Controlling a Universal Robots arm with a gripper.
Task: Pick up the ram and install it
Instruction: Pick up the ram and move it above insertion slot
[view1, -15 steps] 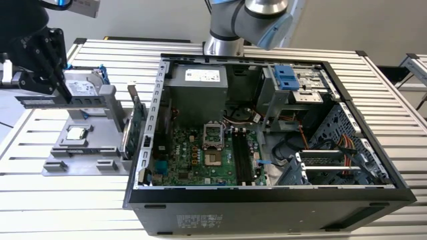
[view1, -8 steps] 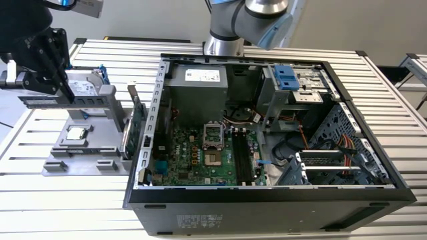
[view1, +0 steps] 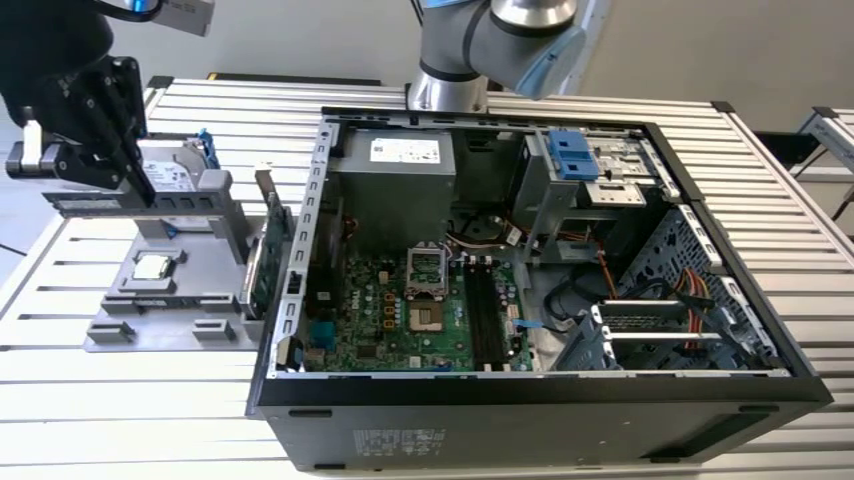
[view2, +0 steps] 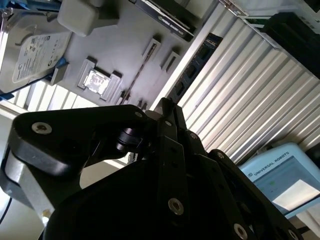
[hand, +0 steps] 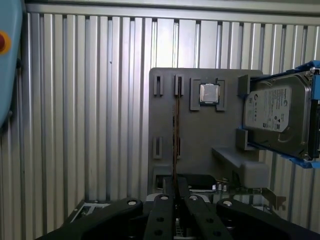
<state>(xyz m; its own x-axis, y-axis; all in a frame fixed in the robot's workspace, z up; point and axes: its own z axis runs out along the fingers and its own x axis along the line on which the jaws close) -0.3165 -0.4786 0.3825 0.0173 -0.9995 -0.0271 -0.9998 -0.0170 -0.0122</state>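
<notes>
The ram is a thin green stick held level in my gripper at the exterior view's far left, above the left edge of the grey holder tray. The first wrist view shows the ram edge-on, as a thin line running out from between the black fingers, over the tray's narrow slots. The gripper is shut on the stick's middle. The open computer case lies to the exterior view's right, with its motherboard and long dark memory slots exposed.
On the tray sit a silver hard drive with blue clips, a processor chip and a green expansion card standing on edge beside the case wall. The arm's base stands behind the case. A pendant lies on the slatted table.
</notes>
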